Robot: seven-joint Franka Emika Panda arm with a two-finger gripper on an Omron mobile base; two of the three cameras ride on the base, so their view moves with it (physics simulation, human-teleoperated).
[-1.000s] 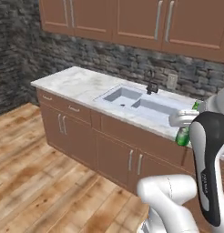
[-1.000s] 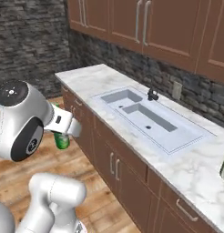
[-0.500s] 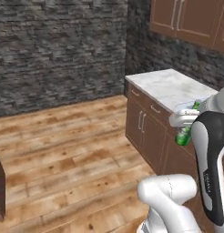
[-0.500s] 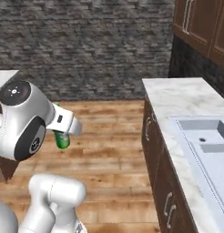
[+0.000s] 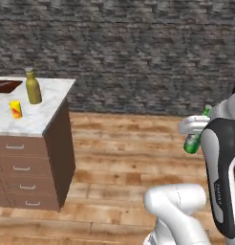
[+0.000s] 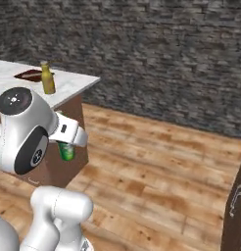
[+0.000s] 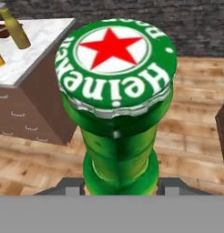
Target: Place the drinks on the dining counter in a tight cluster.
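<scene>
Gripper: closed on the green bottle; the bottle is held between the two fingertips, its cap with the red star turned to the hand camera.
Green bottle: carried in the air over the wooden floor, well apart from the dining counter.
Dining counter: seen at the left, with marble top and brown base with drawers.
Amber bottle: stands upright on the counter.
Small yellow-red item: stands near the amber bottle; what it is cannot be told.
Wall: dark stone, behind.
</scene>
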